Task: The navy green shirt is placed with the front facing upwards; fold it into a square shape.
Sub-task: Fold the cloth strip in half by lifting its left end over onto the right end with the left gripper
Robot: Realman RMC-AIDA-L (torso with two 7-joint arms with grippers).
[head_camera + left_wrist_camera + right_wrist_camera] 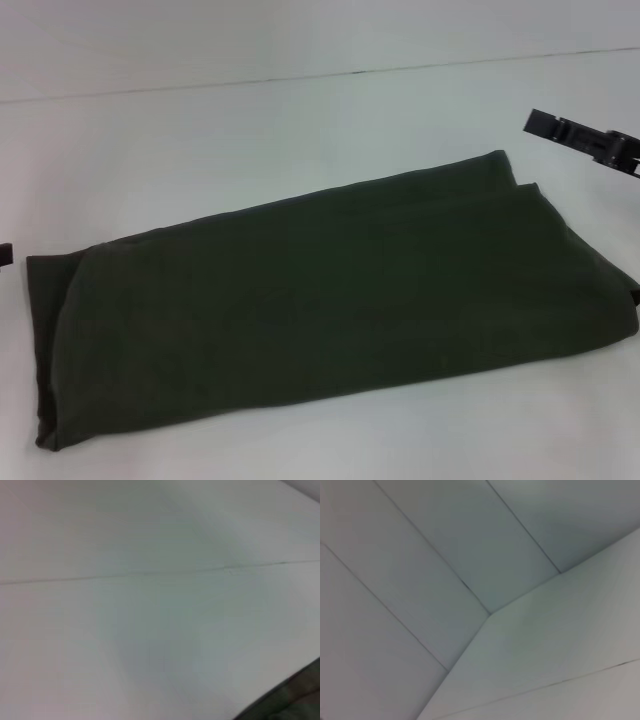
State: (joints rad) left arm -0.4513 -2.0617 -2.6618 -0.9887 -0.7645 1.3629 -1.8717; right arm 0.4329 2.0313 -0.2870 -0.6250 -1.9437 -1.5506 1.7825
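The navy green shirt (pixel 320 290) lies on the white table (pixel 300 130), folded into a long band that runs from front left to back right. No letters or collar show. A corner of it shows in the left wrist view (pixel 295 702). My right gripper (pixel 560 130) hangs in the air beyond the shirt's back right end, apart from it and holding nothing I can see. Only a dark sliver of my left gripper (pixel 4 254) shows at the picture's left edge, beside the shirt's left end. The right wrist view shows no shirt.
A thin seam (pixel 300 78) crosses the table behind the shirt. Bare white table lies behind the shirt and in a narrow strip in front of it. The right wrist view shows only white table (pixel 560 645) and panelled wall.
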